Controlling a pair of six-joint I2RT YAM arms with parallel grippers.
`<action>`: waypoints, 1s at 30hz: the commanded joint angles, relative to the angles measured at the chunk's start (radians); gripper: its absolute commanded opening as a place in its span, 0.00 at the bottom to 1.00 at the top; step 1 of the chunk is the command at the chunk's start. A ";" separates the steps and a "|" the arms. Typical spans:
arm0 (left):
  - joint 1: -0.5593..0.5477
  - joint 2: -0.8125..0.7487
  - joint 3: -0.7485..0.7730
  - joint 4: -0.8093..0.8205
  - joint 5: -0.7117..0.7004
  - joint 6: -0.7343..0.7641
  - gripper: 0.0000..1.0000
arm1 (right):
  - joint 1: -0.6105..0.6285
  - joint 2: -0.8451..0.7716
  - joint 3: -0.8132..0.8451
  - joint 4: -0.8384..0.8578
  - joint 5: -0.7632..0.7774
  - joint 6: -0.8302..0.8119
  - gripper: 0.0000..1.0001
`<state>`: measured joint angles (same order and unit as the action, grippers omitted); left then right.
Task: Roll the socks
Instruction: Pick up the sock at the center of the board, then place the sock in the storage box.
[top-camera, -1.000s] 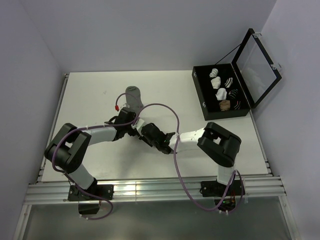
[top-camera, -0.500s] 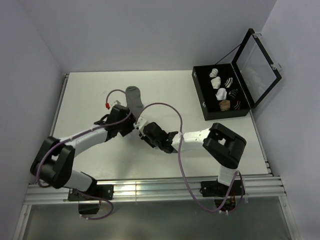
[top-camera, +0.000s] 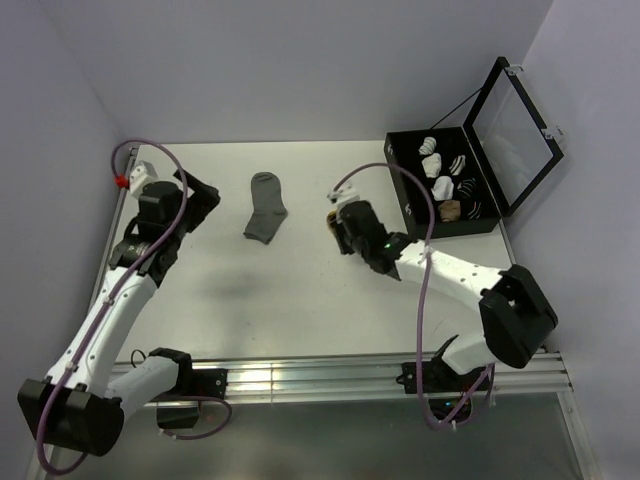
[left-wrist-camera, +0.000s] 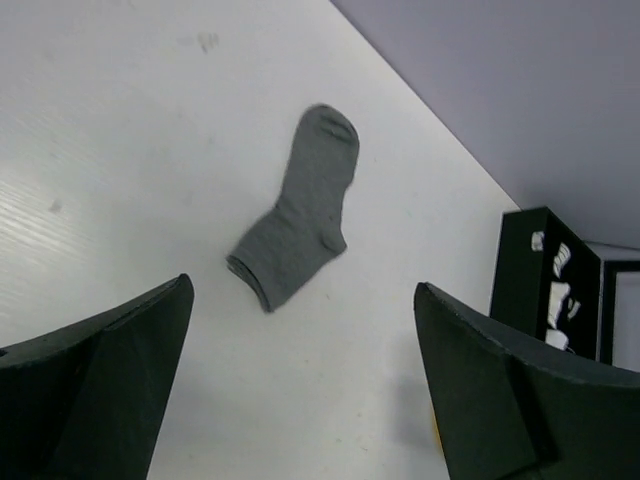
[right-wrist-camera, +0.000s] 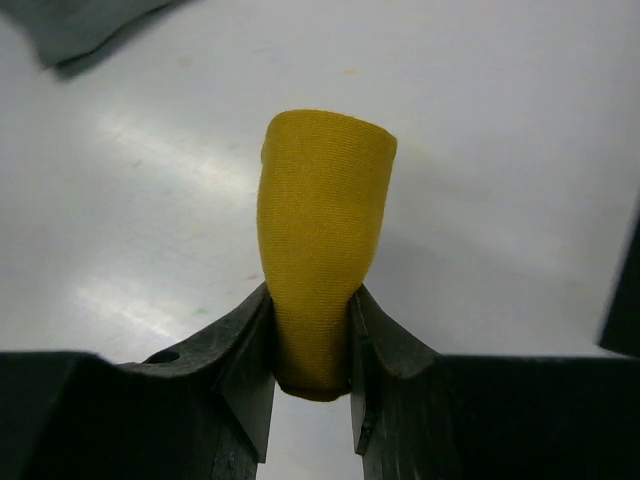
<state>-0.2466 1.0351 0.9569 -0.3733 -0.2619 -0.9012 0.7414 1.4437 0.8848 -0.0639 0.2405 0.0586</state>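
Both arms have swung apart, baring the grey sock (top-camera: 266, 207) flat on the table (top-camera: 300, 295); our right gripper (top-camera: 340, 222) pinches the yellow sock (right-wrist-camera: 320, 230), seemingly bundled, well apart from it; our left gripper (top-camera: 197, 193) hangs open and empty; we judge the rolling unfinished.

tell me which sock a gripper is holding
The mustard-yellow sock, pinched upright in the right gripper; the grey sock lies flat with nothing gripping it.
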 joint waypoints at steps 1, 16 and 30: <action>0.038 -0.070 0.075 -0.091 -0.098 0.117 0.99 | -0.111 -0.071 0.083 -0.134 0.051 0.063 0.00; 0.053 -0.178 -0.002 0.000 -0.352 0.331 1.00 | -0.629 0.087 0.397 -0.346 -0.051 0.216 0.00; 0.052 -0.161 -0.035 0.030 -0.385 0.363 0.98 | -0.724 0.377 0.562 -0.301 -0.138 0.244 0.00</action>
<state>-0.1951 0.8707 0.9257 -0.3843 -0.6212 -0.5621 0.0296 1.7752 1.3838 -0.4049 0.1242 0.2802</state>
